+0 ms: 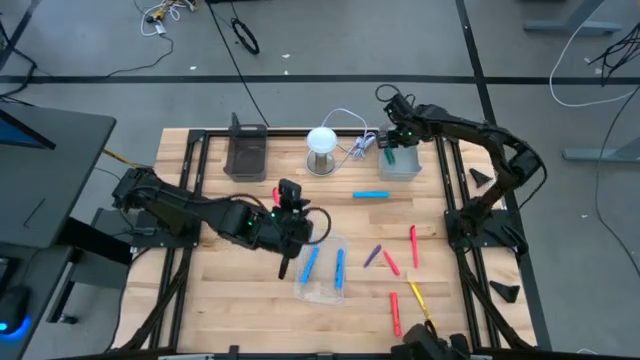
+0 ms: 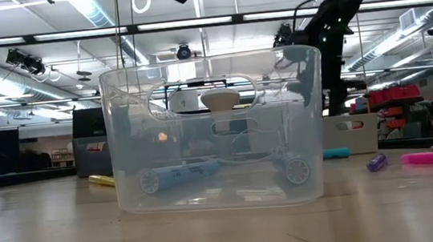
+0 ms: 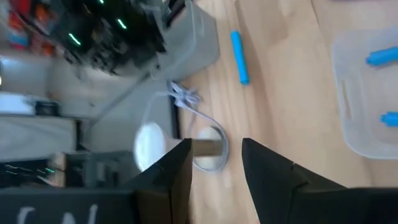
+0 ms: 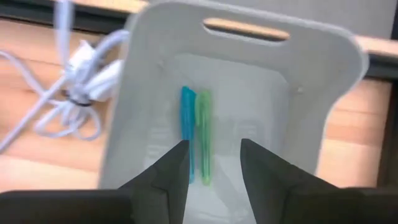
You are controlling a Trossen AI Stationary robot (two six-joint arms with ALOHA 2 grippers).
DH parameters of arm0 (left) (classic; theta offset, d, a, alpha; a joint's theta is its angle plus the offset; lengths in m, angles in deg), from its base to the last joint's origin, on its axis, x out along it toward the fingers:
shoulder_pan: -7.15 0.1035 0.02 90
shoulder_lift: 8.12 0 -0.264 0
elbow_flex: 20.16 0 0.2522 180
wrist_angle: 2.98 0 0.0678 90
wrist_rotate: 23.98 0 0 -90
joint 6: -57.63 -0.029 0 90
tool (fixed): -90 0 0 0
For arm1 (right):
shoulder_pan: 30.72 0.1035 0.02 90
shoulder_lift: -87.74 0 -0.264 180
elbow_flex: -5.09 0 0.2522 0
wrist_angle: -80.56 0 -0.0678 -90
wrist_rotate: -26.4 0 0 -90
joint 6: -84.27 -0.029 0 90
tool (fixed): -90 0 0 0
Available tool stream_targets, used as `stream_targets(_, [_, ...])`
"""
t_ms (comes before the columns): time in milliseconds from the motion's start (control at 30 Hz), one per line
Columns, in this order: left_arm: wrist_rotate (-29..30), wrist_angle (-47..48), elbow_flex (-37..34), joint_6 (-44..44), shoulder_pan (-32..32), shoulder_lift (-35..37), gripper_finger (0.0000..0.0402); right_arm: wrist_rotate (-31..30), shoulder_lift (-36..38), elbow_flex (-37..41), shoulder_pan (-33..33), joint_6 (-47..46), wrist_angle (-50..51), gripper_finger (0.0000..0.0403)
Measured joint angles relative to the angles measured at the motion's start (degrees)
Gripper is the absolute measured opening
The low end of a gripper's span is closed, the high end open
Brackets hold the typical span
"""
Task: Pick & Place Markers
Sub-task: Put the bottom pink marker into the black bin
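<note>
The wooden table (image 1: 240, 290) carries three bins: a dark tray (image 1: 246, 152) at the far left, a grey bin (image 1: 400, 162) at the far right, and a clear bin (image 1: 322, 270) near the front centre. The left gripper (image 1: 291, 194) hangs over the table's middle, just beside the clear bin, its fingers (image 3: 180, 171) moderately apart and holding nothing. The right gripper (image 1: 392, 138) hovers directly above the grey bin, its fingers (image 4: 171, 171) likewise spread and empty. A white round-topped object (image 1: 322, 142) with a bundled cord (image 1: 358, 146) sits between the dark tray and the grey bin. As for the markers, two blue ones (image 1: 339, 267) lie in the clear bin, and a blue (image 4: 187, 130) and a green one (image 4: 203, 134) lie side by side in the grey bin. Judging by this, sorting is only partly done: a blue marker (image 1: 370, 195), a purple one (image 1: 372, 256), several red ones (image 1: 413, 246) and a yellow one (image 1: 416, 296) remain loose on the wood, right of the clear bin.
</note>
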State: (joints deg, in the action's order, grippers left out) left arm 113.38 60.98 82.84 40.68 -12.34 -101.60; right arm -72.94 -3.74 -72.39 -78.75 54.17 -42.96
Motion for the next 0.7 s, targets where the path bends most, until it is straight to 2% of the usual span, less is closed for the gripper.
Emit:
stream_targets(400, [-11.81,6.77,-0.25,9.92,6.88,3.89,0.0147,4.44,14.3,-0.02,1.97,2.11,6.36,0.0144])
stream_targets(533, [-15.69,3.82,-4.34,10.26,8.66,7.46,0.0147,4.48,17.65,-0.04,4.83,2.11,11.37,0.0144])
stream_targets(700, [-16.11,-1.1,-12.83,10.12,10.31,13.94,0.0147,4.46,20.57,-0.05,10.25,1.46,16.44,0.0144])
